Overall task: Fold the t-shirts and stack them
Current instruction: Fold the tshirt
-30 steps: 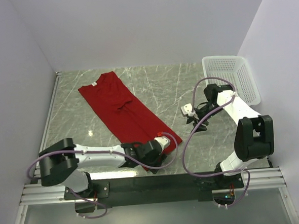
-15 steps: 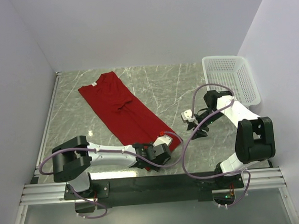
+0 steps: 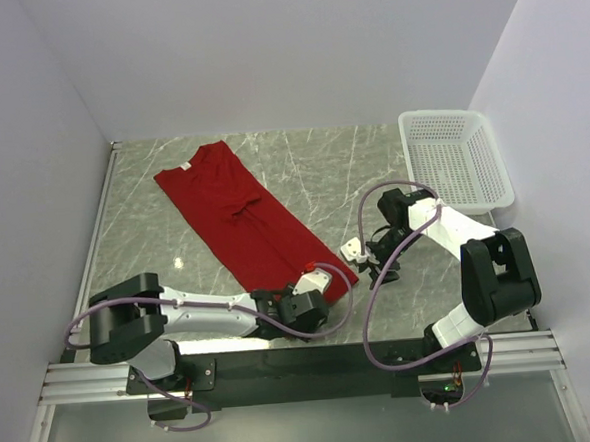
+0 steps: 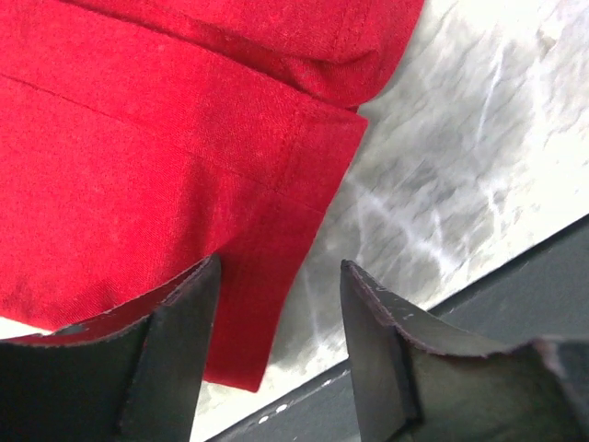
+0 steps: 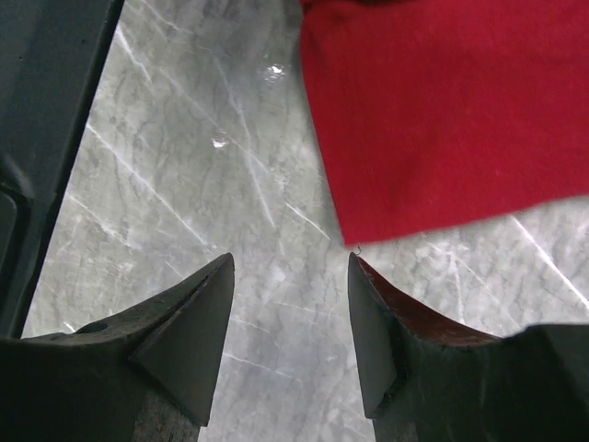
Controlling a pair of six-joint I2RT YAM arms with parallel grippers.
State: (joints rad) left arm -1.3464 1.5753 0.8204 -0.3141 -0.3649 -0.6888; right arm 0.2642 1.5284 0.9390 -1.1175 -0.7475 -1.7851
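Observation:
A deep red t-shirt [image 3: 240, 216] lies as a long folded strip on the marble table, neck tag at the far left, hem near the front. My left gripper [image 3: 314, 280] is open at the near hem corner. In the left wrist view its fingers [image 4: 175, 341] straddle the hem edge [image 4: 267, 304], nothing gripped. My right gripper [image 3: 357, 252] is open just right of the hem's right corner. In the right wrist view the shirt corner [image 5: 442, 120] lies just beyond its fingertips [image 5: 373, 313], over bare marble.
A white mesh basket [image 3: 456, 156] stands at the back right of the table. The black front rail [image 3: 304, 361] runs along the near edge, close under the left gripper; it shows in the left wrist view [image 4: 460, 350].
The left gripper has shifted slightly along the near hem. The right gripper has moved left and nearer, from mid-table towards the shirt's lower right corner.

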